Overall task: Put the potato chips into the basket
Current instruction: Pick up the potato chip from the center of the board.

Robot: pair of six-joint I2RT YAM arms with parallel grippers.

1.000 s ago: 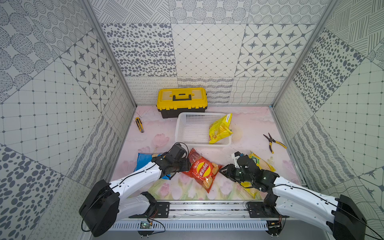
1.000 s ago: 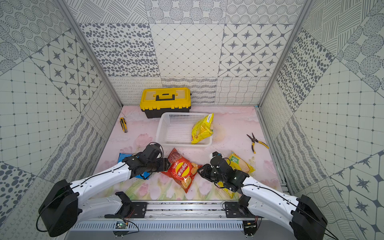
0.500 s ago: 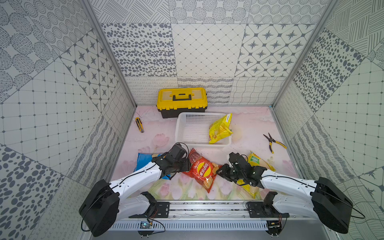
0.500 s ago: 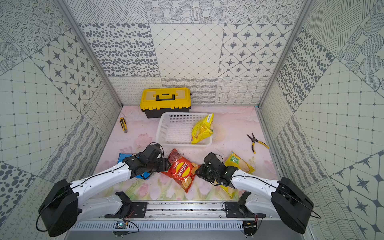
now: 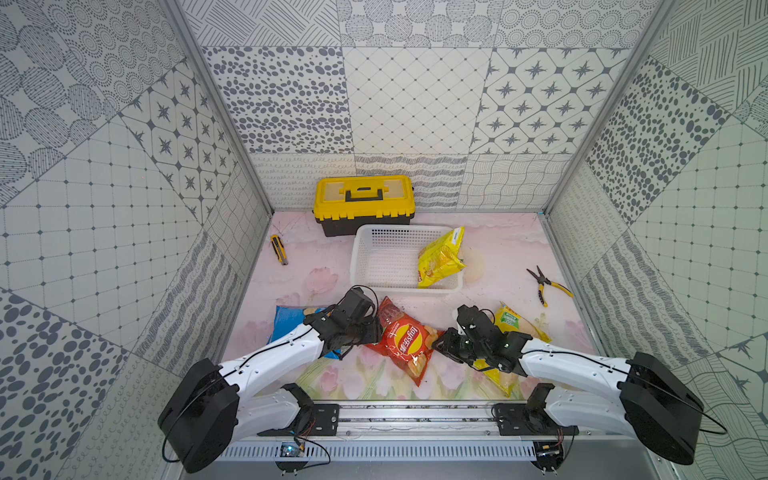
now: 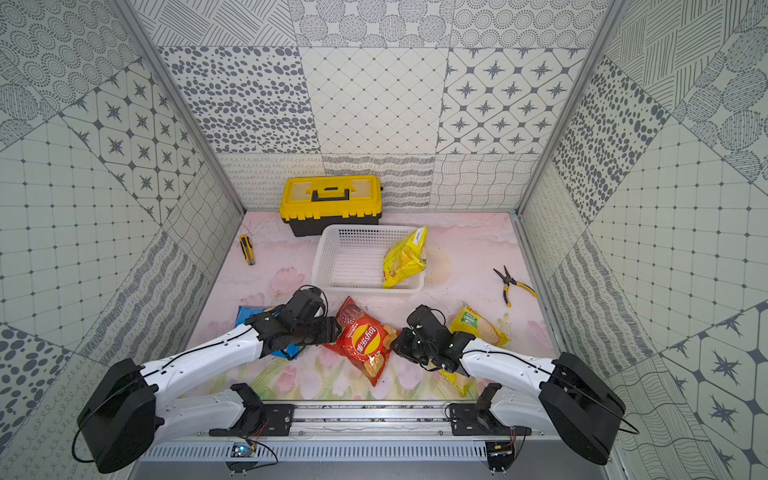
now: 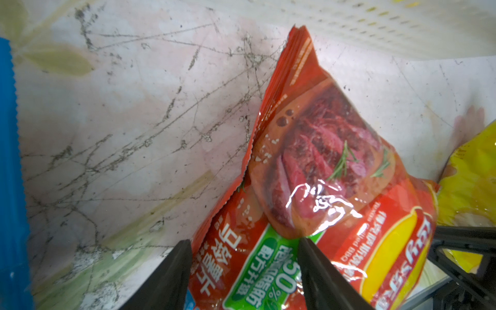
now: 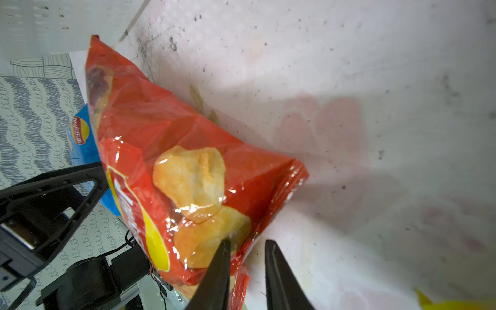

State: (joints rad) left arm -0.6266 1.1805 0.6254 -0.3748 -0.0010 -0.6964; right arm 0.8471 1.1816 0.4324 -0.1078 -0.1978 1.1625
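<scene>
obs: red bag (image 5: 405, 338) lies on the table (image 5: 490, 266) between the two claws. it is near the basket (image 5: 356, 266) but not touching it.

axis: its long axis runs from the rail side toward the basket, slightly slanted. the far short end points at the basket's near wall.

left claw (image 7: 244, 244): at the bag's long side on that arm's side, about mid-length. its fingers (image 7: 177, 271) stand well apart. the bag's side sits in the gap, but they have not closed on it, so i read it as not yet gripping the red bag.

right claw (image 8: 247, 243): at the opposite long side. the jaws are narrow and straddle the edge seam. a sliver of table shows between the seam and the outer finger, so it is open by a hair and not yet pinching.

key relation: the claws face each other across the bag's short width. a shared lift would carry it along its long axis, away from the rail, straight to the basket. neither arm is clearly nearer.

basket: one yellow bag (image 5: 440, 257) leans in the end on the right arm's side, and the other end is free. judgement: aim there.

outside the basket: blue bag (image 5: 286, 322) partly under the left arm, second yellow bag (image 5: 515, 322) partly under the right arm.
</scene>
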